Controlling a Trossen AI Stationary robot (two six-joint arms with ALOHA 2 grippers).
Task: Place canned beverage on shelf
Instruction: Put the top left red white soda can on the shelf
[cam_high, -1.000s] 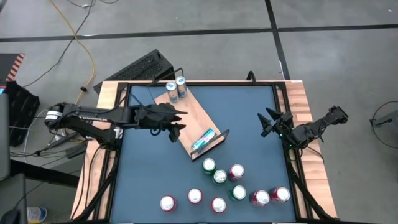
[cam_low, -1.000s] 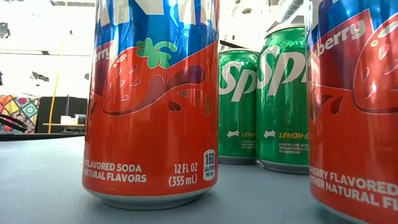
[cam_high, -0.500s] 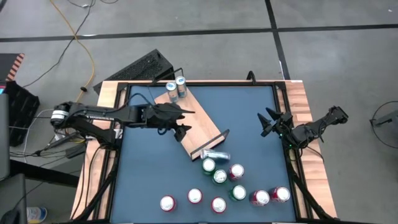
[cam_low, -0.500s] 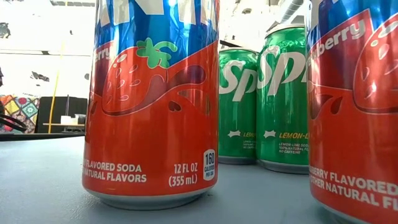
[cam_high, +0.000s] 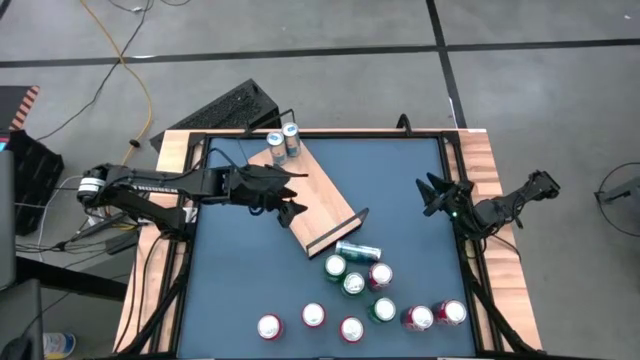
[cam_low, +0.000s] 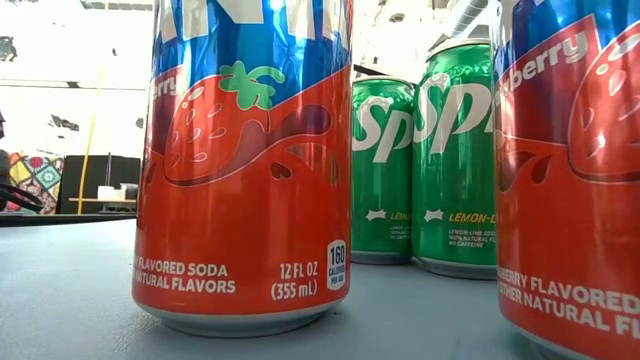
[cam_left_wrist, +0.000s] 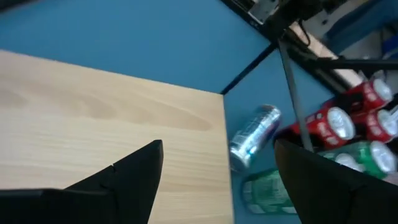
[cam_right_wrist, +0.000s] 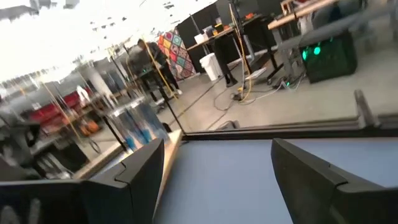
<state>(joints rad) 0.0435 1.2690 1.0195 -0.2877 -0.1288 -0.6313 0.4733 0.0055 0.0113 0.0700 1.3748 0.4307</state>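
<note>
The light-wood shelf (cam_high: 312, 198) lies slantwise on the blue table, with a black rail (cam_high: 338, 230) at its near end. Two cans (cam_high: 283, 142) stand on its far end. A silver-blue can (cam_high: 357, 250) lies on its side on the table just past that rail; it also shows in the left wrist view as the lying can (cam_left_wrist: 254, 135). My left gripper (cam_high: 299, 193) hovers open over the shelf's middle, nothing between its fingers (cam_left_wrist: 134, 171). My right gripper (cam_high: 432, 196) waits open at the table's right edge.
Several upright red and green cans (cam_high: 352, 284) cluster on the table's near half, close to the lying can; in the low view a red can (cam_low: 245, 170) and green cans (cam_low: 420, 165) fill the frame. A black frame (cam_high: 448, 160) edges the table.
The silver-blue can, which lay on the shelf's near end against the rail, has rolled off past the rail onto the table and now lies beside the green cans. The shelf and the two standing cans have stayed put.
</note>
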